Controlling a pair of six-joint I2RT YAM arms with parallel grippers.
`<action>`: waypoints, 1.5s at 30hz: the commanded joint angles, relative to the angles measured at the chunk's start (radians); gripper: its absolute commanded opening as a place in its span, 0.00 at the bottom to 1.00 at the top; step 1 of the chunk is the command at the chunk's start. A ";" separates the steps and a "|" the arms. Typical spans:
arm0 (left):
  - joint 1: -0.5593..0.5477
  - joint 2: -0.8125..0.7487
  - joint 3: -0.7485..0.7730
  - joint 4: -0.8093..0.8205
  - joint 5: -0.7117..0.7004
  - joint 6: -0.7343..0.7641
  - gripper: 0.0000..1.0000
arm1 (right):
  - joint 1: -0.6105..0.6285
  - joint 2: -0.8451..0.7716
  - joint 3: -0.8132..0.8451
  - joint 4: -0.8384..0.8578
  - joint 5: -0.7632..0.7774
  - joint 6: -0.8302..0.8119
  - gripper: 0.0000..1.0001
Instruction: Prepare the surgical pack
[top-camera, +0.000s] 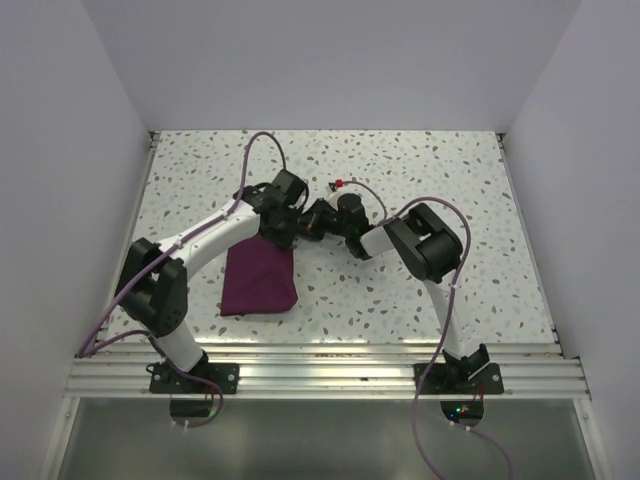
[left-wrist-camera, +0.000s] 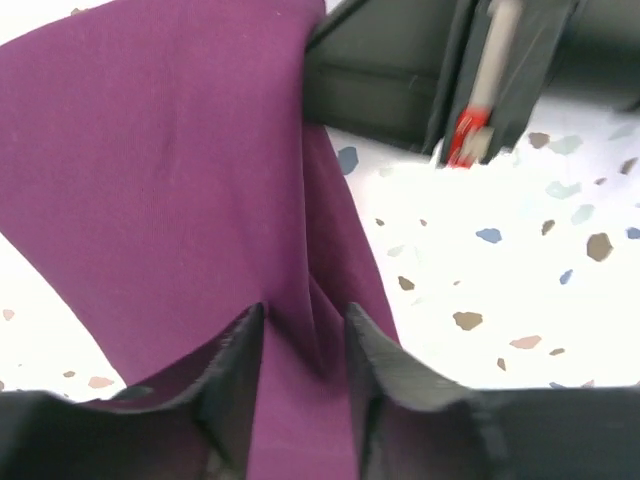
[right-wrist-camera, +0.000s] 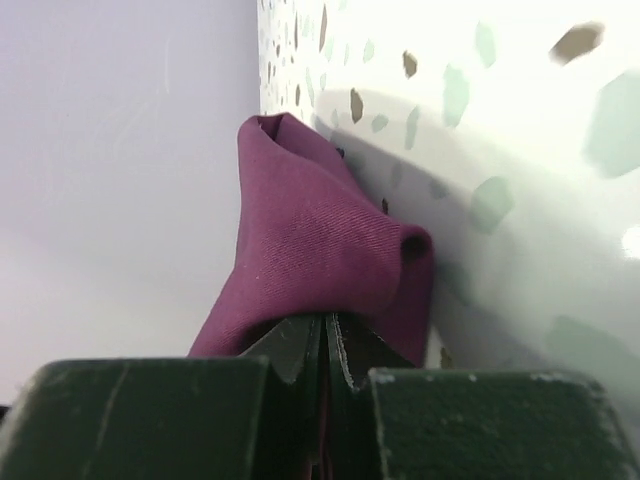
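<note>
Surgical pack (top-camera: 258, 282): plum-purple woven cloth with a fine twill and a matte face. It is folded to a rough rectangle and lies on the table (top-camera: 430, 170) left of centre, just beside the left forearm. The near edge is straight. The far right corner is raised to where the two tools meet.

Left gripper (left-wrist-camera: 305, 320): the black, ribbed fingers (left-wrist-camera: 235, 370) stand parted. A soft ridge of cloth runs between them, narrower than the gap and apparently loose.

Right gripper (right-wrist-camera: 325, 335): the fingers are pressed together, pinching a fold of the cloth. Above the tips the fabric bulges in a rounded roll that ends in a pointed corner.

Table: glossy white top with grey, tan and blue flecks. A grooved aluminium rail (top-camera: 330, 372) runs along the near edge, and plain white walls stand on three sides. Purple cables (top-camera: 262, 140) loop over the arms.

Room: bare tabletop lies broad to the right and on the far side. The pack sits near the rail, with the left elbow between it and the left wall. Both wrists crowd close together over the raised corner.
</note>
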 joint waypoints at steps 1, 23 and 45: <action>0.017 -0.082 0.016 0.012 0.037 -0.010 0.43 | -0.054 -0.034 0.001 -0.037 -0.102 -0.077 0.03; 0.192 0.000 0.024 0.136 0.189 -0.022 0.02 | -0.071 -0.092 0.055 -0.174 -0.211 -0.145 0.01; 0.306 0.223 0.090 0.290 0.458 0.005 0.00 | 0.003 -0.240 0.065 -0.559 -0.524 -0.385 0.06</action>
